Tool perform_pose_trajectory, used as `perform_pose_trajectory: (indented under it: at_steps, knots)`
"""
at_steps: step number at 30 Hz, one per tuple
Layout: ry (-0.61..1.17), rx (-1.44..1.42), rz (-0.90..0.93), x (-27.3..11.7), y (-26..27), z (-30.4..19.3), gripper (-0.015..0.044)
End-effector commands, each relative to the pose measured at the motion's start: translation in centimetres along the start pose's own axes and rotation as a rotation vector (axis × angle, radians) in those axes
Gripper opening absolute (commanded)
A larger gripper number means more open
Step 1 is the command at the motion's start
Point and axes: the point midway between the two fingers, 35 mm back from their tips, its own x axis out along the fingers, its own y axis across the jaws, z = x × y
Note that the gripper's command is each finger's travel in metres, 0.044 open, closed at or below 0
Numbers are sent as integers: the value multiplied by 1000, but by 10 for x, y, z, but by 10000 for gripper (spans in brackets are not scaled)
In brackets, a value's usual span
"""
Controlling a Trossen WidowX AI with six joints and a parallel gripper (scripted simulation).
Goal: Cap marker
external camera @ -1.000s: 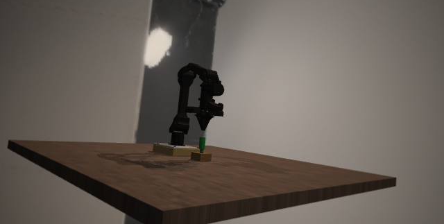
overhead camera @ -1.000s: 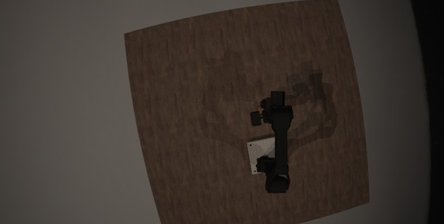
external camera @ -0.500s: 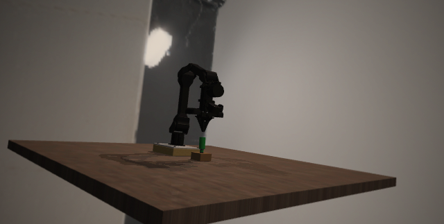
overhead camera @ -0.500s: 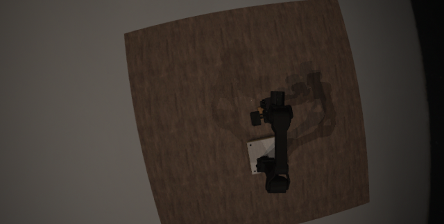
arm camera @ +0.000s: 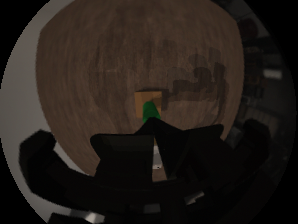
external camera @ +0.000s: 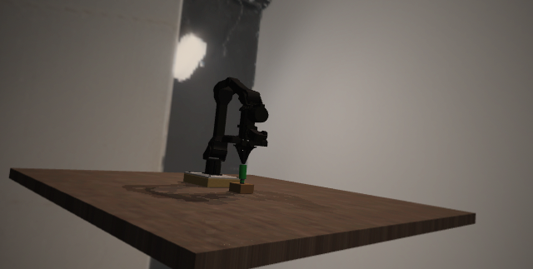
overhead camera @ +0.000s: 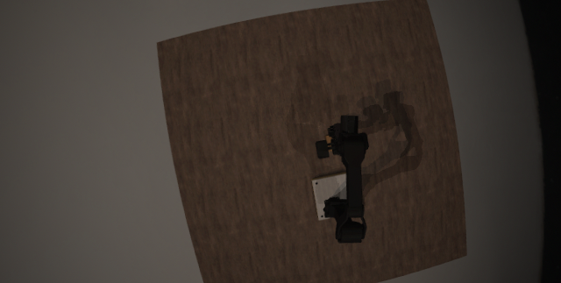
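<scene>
Cap sits green on the marker in the holder block; my jaws, fully closed and empty, hover directly above it

Seen from above, a brown wood-grain surface lies skewed against a pale grey ground. The black arm runs from its base at the lower end, which stands on a light square plate, up toward the middle of the surface. At the far end the pincer points down, and its fingers cannot be made out (the whole head reads as one dark mass). A small tan patch, the holder block, peeks out beside it. The arm's soft layered shadow spreads to the right.
</scene>
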Motion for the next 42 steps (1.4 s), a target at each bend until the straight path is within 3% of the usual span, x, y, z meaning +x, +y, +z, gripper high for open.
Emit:
perform_pose_trajectory:
  at_steps: [1, 14, 21, 25, 42]
  knots:
    - [2, -4, -1, 6, 0, 0, 0]
    - [-8, -1, -2, 5, 0, 2, 0]
    - [-7, -1, -2, -73, -1, 3, 0]
    - [-6, -1, -2, -82, 0, 2, 0]
    - [-6, -1, -2, -82, 0, 2, 440]
